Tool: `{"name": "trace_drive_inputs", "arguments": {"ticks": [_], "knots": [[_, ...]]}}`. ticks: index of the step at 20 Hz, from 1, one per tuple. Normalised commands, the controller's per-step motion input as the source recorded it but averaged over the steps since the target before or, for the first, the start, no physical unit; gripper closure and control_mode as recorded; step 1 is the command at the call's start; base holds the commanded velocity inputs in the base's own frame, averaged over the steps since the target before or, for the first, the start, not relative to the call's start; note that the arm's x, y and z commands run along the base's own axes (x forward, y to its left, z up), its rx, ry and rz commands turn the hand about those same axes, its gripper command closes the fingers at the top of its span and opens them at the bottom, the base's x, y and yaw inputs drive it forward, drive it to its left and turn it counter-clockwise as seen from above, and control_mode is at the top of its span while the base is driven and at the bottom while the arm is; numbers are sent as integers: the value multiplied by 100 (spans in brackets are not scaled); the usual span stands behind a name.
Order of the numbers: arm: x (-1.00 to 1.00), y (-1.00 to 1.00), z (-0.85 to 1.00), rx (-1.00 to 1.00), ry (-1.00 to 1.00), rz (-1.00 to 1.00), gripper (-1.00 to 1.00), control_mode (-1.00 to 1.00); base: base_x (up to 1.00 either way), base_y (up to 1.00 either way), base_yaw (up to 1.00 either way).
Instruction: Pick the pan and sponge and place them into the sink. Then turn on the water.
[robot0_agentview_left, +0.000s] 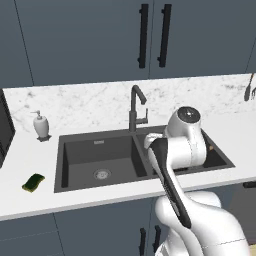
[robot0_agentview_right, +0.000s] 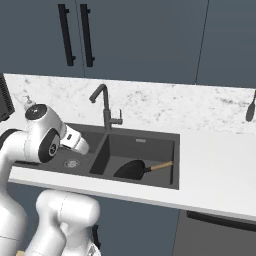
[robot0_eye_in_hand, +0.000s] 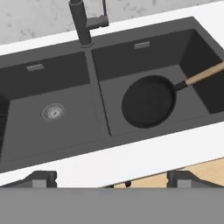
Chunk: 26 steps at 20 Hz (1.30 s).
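The pan (robot0_eye_in_hand: 148, 101) is lying flat in the right basin of the sink (robot0_eye_in_hand: 52, 76), its wooden handle leaning up toward the right wall; that part of the task is judged complete. The sponge (robot0_agentview_left: 33, 182) is sitting on the white surface (robot0_agentview_left: 30, 205), well to the left of the sink's left rim and in front of the soap dispenser (robot0_agentview_left: 41, 125). No stream is coming from the faucet (robot0_eye_in_hand: 83, 24), so the water is judged off.

The tool (robot0_eye_in_hand: 111, 178) is hovering above the sink's front rim, its two dark fingertips (robot0_eye_in_hand: 41, 178) standing spread wide apart and carrying nothing.

The step in hand appears to be fetching the sponge. To do it well, the arm is needing to swing far left, clear of the sink rim, and bring the tool straight down over the sponge with its fingers across the shorter sides. The sponge is low and soft, so closing near the surface without scraping it is the main concern. Keeping away from the dispenser is advisable.
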Motion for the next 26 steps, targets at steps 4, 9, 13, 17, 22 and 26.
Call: {"name": "trace_drive_inputs", "arguments": {"ticks": [4, 9, 13, 17, 22, 26], "knots": [[0, 100, 0, 8, 5, -1, -100, -100, 0, 0, 0], [0, 100, 0, 14, 21, 0, -100, -100, 0, 0, 0], [0, 100, 0, 15, 19, -2, -100, -100, 0, 0, 0], [2, 100, -2, 10, 12, -5, -100, -100, 0, 0, 0], [10, 100, -15, 0, 0, -14, -100, -100, 0, 0, 0], [14, 100, -19, 0, 2, -14, -100, -100, 0, 0, 0]]}}
